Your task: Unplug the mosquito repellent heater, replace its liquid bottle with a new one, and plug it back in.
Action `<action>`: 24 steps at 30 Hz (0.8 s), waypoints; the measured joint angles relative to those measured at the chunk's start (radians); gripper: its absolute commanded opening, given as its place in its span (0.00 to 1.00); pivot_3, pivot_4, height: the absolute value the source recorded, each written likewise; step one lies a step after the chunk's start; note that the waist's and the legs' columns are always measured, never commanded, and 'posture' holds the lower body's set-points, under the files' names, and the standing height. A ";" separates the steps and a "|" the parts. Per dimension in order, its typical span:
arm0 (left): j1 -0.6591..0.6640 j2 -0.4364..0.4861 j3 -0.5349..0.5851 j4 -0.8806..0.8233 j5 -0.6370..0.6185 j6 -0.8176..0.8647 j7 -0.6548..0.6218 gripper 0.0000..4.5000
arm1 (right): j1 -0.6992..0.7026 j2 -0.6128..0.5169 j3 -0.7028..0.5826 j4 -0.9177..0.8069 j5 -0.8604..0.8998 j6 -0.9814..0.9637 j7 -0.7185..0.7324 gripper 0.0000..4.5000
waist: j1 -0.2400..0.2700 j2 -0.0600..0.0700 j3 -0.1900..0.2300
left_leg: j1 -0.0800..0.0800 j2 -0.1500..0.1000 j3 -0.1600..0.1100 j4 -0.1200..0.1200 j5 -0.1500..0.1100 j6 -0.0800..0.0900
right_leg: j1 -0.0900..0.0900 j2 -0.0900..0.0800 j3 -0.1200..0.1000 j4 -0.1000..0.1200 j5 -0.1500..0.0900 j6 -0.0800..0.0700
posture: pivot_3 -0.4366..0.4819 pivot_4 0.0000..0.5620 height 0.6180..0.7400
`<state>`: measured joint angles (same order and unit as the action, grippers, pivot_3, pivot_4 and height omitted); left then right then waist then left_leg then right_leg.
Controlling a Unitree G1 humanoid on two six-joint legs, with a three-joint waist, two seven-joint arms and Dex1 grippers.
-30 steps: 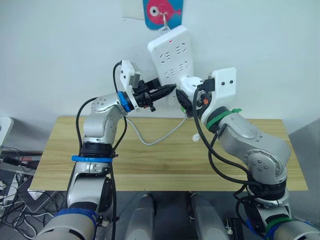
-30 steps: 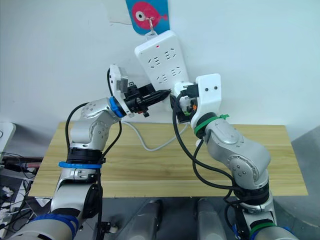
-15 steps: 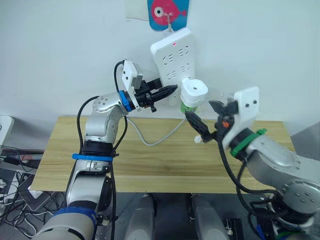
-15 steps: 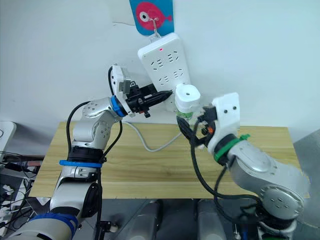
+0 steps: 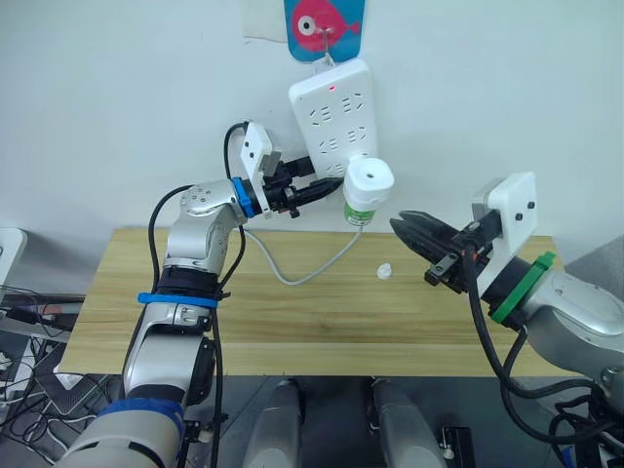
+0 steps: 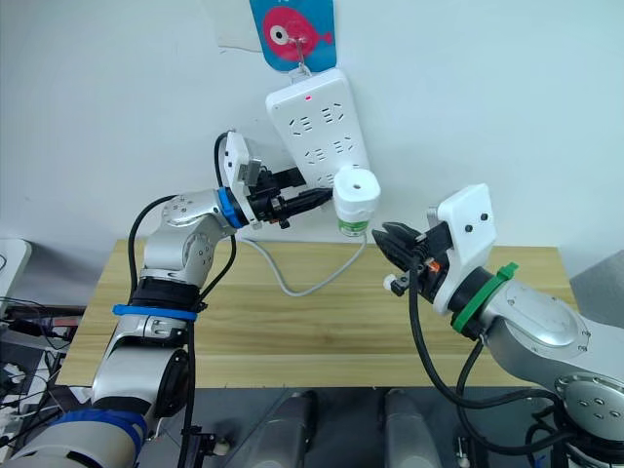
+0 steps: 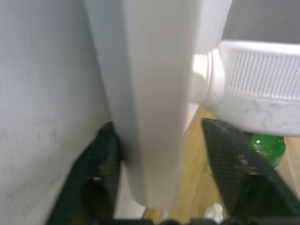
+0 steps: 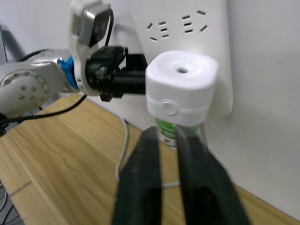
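The white mosquito repellent heater [image 5: 369, 178] sits plugged into the lower end of the white power strip [image 5: 331, 107] on the wall. Its liquid bottle [image 5: 359, 214], green-labelled, hangs beneath it. My left gripper [image 5: 334, 186] is open, and its fingers [image 7: 101, 173] straddle the strip's lower edge just left of the heater. To the right of the heater and lower, my right gripper [image 5: 398, 224] is shut and holds nothing. It hangs apart from the heater, with its fingers [image 8: 150, 154] pointing toward the bottle.
A white cable [image 5: 302, 273] runs from the strip down onto the wooden table [image 5: 146, 312]. A small white cap [image 5: 384, 270] lies on the table below the heater. A metal hook [image 5: 325, 19] holds the strip. Cables lie on the floor at left [image 5: 19, 312].
My right gripper left the heater, drew back right and up, and shut. My left gripper opened wider around the strip's edge. The heater stays in the strip.
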<state>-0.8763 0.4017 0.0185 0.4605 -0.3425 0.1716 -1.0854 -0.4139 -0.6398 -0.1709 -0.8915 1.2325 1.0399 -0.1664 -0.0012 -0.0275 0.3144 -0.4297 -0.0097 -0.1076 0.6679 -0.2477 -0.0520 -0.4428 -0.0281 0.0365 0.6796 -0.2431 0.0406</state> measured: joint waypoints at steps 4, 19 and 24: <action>0.041 0.094 0.016 -0.050 -0.002 0.022 -0.022 0.99 | 0.000 -0.014 0.038 0.037 -0.063 -0.039 0.067 0.00 | 0.000 0.000 0.000 | 0.000 0.001 0.000 -0.002 0.000 0.000 | -0.002 0.003 0.000 0.000 0.000 0.000 | 0.70 0.52 1.00; 0.530 0.222 0.134 -0.858 -0.250 0.323 0.115 0.99 | 0.000 0.046 0.202 0.082 -0.282 -0.157 0.253 0.00 | 0.034 0.000 0.000 | 0.001 0.003 0.000 -0.003 0.001 -0.001 | -0.001 0.000 0.002 0.000 0.000 0.000 | 0.77 0.52 1.00; 0.611 0.221 0.151 -0.967 -0.281 0.313 0.160 0.99 | -0.003 0.077 0.245 0.103 -0.357 -0.165 0.266 0.00 | 0.046 0.000 0.000 | 0.004 0.003 0.002 -0.004 0.001 -0.001 | 0.000 0.000 0.004 -0.001 0.000 0.000 | 0.78 0.52 1.00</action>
<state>-0.2651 0.6225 0.1695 -0.5069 -0.6231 0.4842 -0.9259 -0.4173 -0.5624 0.0745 -0.7886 0.8751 0.8745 0.0994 0.0445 -0.0272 0.3144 -0.4256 -0.0068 -0.1058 0.6641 -0.2472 -0.0530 -0.4425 -0.0280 0.0401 0.6789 -0.2434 0.0404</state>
